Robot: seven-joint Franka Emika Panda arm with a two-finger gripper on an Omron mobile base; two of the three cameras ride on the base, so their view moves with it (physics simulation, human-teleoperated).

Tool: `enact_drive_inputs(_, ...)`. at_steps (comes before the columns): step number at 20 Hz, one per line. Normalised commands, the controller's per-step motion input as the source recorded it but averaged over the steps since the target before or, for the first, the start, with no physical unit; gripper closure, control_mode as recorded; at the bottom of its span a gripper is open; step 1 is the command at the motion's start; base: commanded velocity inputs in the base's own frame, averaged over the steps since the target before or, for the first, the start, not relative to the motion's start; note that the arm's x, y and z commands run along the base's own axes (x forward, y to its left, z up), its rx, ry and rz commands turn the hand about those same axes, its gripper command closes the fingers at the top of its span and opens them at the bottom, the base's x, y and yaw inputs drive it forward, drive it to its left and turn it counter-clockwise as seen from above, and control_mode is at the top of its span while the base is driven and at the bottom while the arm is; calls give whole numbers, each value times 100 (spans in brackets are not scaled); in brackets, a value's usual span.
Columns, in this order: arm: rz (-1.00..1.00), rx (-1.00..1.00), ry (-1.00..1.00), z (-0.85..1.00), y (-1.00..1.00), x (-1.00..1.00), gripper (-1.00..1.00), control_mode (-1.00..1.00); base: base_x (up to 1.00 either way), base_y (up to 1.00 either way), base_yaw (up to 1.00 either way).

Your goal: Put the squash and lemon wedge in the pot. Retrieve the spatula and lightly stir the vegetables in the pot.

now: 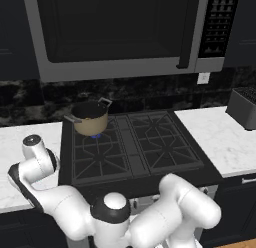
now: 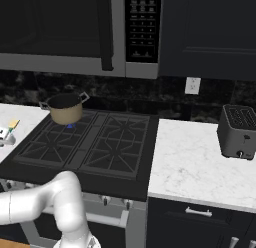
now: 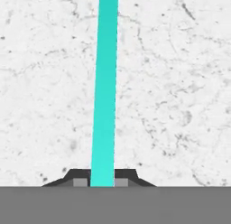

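Observation:
In the hand view the spatula's long teal handle point(image 3: 103, 105) runs straight up from between my gripper's point(image 3: 103, 182) two dark fingertips, which are shut on it. It lies over the white marble counter point(image 3: 180, 83). Its light-orange blade point(image 2: 13, 124) shows at the far left edge of the right base view, on the counter left of the stove. The tan pot point(image 1: 90, 119) stands on the back-left burner, also seen as the pot point(image 2: 65, 109) from the right. The squash and the lemon wedge are out of view; the pot's inside looks dark.
The black gas stove point(image 1: 135, 147) fills the middle, with a microwave point(image 1: 120, 32) above it. A grey toaster point(image 2: 239, 132) stands on the right counter point(image 2: 200, 167). My arm's wrist point(image 1: 35, 162) reaches over the left counter.

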Motion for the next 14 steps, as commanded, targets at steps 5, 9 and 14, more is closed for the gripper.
enact_drive_inputs(5, -5, 2, 4, -79, -43, -23, 100, -100, 0, 0, 0)
enact_drive_inputs(9, -4, 5, 9, -48, -15, -8, 100, -100, 0, 0, 0)
enact_drive_inputs(14, -3, 3, 0, 39, -7, -73, 100, -100, 0, 0, 0)
